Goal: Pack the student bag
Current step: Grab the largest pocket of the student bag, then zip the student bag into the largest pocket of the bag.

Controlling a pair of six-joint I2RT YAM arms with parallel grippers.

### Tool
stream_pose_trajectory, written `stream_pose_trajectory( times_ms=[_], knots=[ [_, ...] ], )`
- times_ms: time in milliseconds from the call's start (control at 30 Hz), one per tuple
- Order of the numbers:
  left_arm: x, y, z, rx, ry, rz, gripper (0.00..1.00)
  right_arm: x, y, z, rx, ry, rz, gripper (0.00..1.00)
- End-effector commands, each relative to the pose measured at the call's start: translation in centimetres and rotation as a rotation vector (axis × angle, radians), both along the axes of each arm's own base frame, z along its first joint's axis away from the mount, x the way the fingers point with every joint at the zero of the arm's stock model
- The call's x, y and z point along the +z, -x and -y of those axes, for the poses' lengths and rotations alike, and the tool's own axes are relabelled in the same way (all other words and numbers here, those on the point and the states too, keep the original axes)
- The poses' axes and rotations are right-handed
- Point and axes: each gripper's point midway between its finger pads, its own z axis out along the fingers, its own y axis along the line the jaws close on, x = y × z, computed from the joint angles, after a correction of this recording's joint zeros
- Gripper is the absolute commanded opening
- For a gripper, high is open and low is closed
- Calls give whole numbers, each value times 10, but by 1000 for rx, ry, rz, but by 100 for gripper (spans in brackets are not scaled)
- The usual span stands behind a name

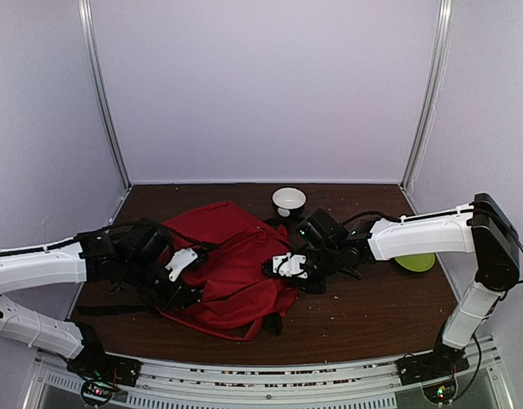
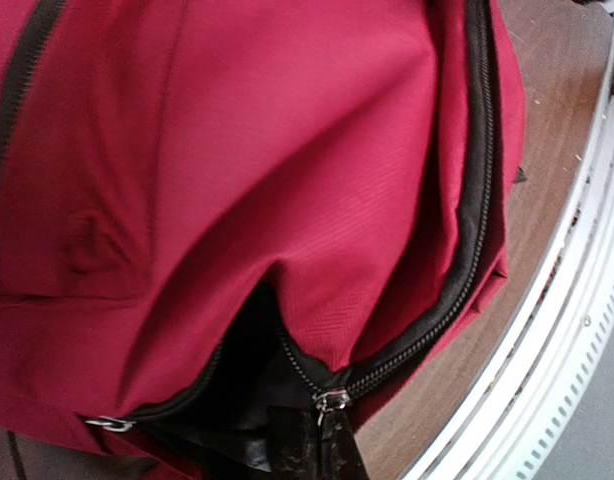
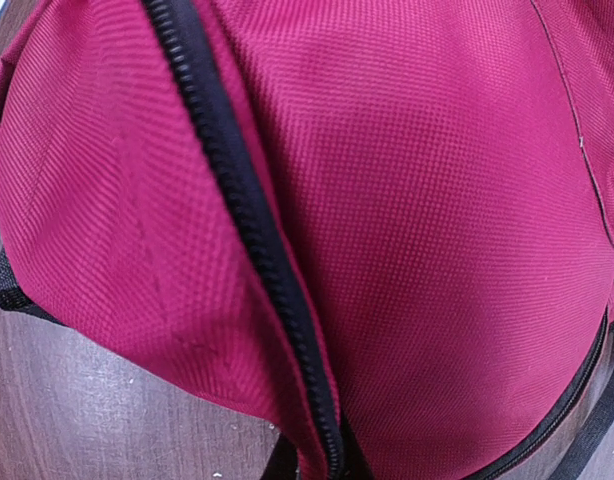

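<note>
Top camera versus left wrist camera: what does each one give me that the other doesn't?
Only the top view: the whole outline of the student bag, the white bowl behind it, and a green dish partly under the right arm.
Only the left wrist view: the zipper pull pinched at the left end effector, a second metal pull, and dark lining in the open gap.
Both: the red fabric, the brown table and the white front rail.
</note>
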Motion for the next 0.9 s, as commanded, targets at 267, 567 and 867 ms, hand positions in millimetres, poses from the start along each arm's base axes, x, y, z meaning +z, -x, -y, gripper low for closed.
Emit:
stream_pose_trajectory(
  times_ms=[267, 567, 867],
  knots=[
    [42, -16, 7, 68, 129, 8, 0, -7, 6, 59, -10, 136, 17, 15],
    [63, -1, 54, -22, 362, -77, 0, 100, 66, -66, 191, -199, -127, 50],
    [59, -5, 42, 83, 416, -33, 0, 97, 106, -132, 266, -302, -211, 54]
  ],
)
